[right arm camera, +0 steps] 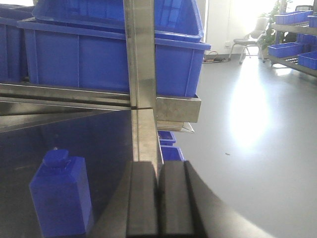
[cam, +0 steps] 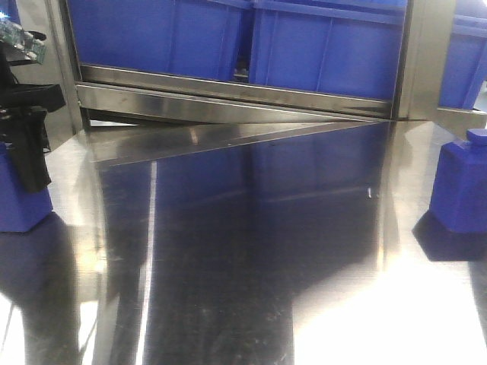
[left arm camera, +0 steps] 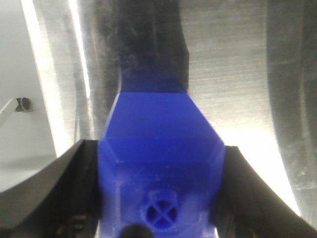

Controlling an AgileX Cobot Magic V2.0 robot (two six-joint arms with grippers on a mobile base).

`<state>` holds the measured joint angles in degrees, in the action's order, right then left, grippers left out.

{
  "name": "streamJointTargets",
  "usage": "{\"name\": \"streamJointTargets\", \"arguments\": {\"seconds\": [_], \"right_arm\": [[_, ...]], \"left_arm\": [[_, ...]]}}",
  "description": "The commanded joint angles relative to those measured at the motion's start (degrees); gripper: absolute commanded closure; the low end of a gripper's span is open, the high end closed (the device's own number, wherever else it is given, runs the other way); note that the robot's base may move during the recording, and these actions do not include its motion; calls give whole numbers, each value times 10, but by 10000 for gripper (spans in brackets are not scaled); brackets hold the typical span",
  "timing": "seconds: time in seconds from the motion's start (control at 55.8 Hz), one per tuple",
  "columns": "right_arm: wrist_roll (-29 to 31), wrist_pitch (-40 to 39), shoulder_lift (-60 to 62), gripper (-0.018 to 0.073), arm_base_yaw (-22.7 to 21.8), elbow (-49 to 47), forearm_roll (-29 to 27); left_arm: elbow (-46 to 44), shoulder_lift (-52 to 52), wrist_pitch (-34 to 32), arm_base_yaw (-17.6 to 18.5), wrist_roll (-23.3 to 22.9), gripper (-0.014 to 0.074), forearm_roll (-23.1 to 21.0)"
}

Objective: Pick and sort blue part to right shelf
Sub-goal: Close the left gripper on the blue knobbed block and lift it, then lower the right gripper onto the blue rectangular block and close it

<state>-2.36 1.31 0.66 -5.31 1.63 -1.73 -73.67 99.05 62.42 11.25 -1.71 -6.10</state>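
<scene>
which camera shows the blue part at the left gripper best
Left wrist view: the blue part fills the frame between the fingers of the left gripper. The front view shows only its base at the left edge, behind the gripper. The right wrist view misses it.

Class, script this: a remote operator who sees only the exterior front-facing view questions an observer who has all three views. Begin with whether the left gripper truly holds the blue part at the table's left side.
Operator: Is the left gripper closed on that blue part?
Observer: Yes. In the left wrist view its fingers press against both sides of the part.
Operator: The right gripper is outside my view. Is it carrying anything?
Observer: No. The right wrist view shows its fingers shut together with nothing between them. The second blue part stands apart from them.
</scene>
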Motion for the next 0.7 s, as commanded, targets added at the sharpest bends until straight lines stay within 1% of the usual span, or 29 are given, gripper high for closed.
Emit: {"name": "streamJointTargets", "arguments": {"seconds": [0.0,0.09,0.161,0.215,0.323,0.395,0.484,0.574,0.682], "right_arm": [[4,-51,9,501,2,-4,4],[1,-61,9,501,2,-4,3],[-2,-76,9,501,2,-4,-4],[-2,-84,9,501,2,-7,-8],[-2,-72,9,501,2,-30,-8],[-2,-46,9,501,3,-59,-8],[-2,-10,8,501,8,-95,-8],[-2,45,-6,501,30,-141,-8],[-1,139,-46,501,67,-211,-8]], "left_arm": [[-18,-47,-3,4,-7,260,-10],[-17,-81,-18,8,3,260,-6],[-6,-120,-50,18,13,260,-4],[14,-162,-88,25,17,260,1],[71,-247,-164,38,17,260,2],[117,-318,-227,41,17,260,2],[173,-396,-290,41,17,260,2],[231,-480,-349,41,17,260,2],[291,-572,-404,41,17,260,2]]}}
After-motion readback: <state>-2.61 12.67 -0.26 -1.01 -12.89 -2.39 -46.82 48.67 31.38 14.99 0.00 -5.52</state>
